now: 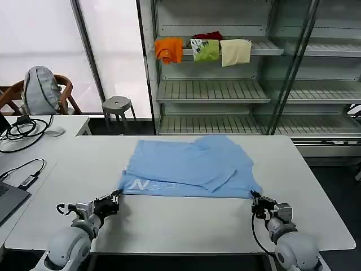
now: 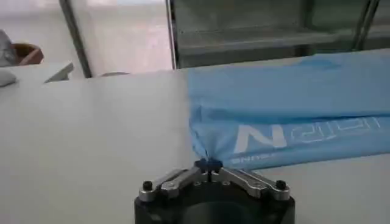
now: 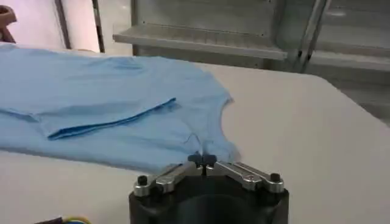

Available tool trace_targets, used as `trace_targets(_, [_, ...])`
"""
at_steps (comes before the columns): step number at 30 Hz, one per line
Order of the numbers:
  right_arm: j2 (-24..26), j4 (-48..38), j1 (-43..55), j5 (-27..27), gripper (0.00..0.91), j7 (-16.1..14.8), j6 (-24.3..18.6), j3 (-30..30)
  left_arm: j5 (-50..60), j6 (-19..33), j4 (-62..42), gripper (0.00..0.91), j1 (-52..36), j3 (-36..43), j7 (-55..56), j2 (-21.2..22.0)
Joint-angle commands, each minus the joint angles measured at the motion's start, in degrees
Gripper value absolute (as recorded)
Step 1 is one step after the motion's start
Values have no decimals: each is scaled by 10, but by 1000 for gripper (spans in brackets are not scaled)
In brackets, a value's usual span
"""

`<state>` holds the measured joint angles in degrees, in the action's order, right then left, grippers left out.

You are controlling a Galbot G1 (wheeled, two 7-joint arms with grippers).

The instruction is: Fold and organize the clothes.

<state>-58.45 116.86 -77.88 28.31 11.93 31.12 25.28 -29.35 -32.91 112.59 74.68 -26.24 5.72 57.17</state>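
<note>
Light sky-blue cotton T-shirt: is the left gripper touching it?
Touching. The left wrist view shows the left gripper shut on the T-shirt corner.

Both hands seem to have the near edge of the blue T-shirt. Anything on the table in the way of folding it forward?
Nothing visible. The left hand and right hand pinch the T-shirt at its near corners, and the table around it is bare.
</note>
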Motion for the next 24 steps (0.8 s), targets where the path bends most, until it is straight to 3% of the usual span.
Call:
trace_targets(1, [1, 53, -63, -15, 0, 0, 0, 13, 20, 4, 100, 0, 122, -43, -5, -1])
trace_targets(12, [-10, 168, -227, -79, 0, -6, -27, 72, 26, 34, 174, 0, 284, -158, -19, -5])
trace_targets(23, [-24, 201, -285, -125, 0, -5, -46, 68, 38, 37, 186, 10, 342, -192, -26, -2])
trace_targets(24, [-23, 200, -287, -126, 0, -5, -48, 69, 39, 36, 183, 897, 346, -195, -26, -3])
